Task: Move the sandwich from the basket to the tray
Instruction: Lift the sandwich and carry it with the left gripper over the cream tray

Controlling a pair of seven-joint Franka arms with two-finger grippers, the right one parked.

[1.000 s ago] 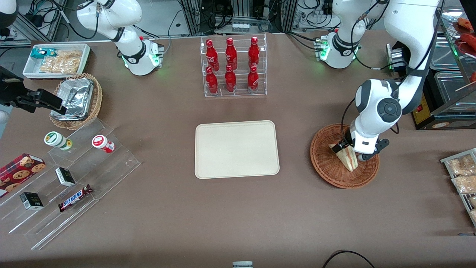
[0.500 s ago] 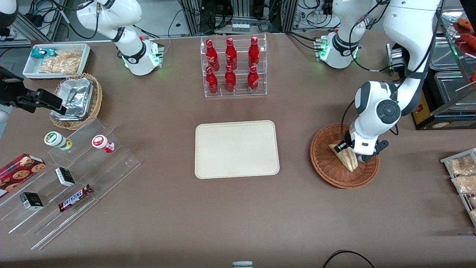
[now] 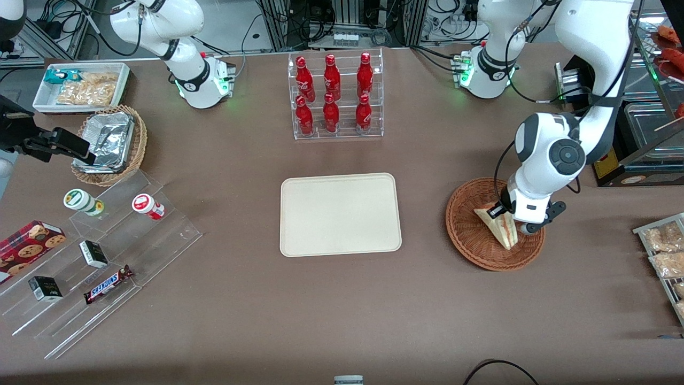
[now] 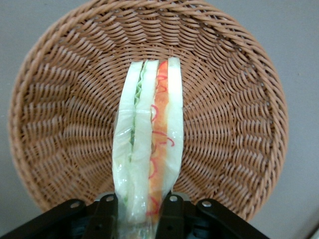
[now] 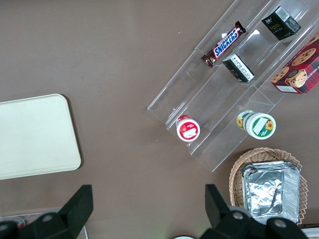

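Gripper [image 4: 135,211] first: I have it clamped on the sandwich [image 4: 147,149], one black finger [image 4: 105,214] against each bread face at the wedge's thick end, so the pinch runs across the layers. From the wrist camera the sandwich stands on edge, its long axis running straight away from the gripper toward the middle of the basket [image 4: 239,114], green filling on one side of the seam and red-orange on the other. I can't tell whether the tip rests on the weave or hangs just above it.

Taking the front camera from one side to the other with the tray [image 3: 340,214] as my landmark: the tray lies flat and bare at the middle of the table, with the rack of red bottles [image 3: 335,96] farther from the camera than it. Toward the working arm's end, well apart from the tray, sits the basket [image 3: 470,235], and inside it the sandwich [image 3: 499,226] with the gripper [image 3: 507,214] on it.

As I judge it, the coming move turns on this: the tray lies sideways from the basket at about the same depth on the table, so I need a lift that clears the basket rim, then a straight carry toward the parked arm's end.
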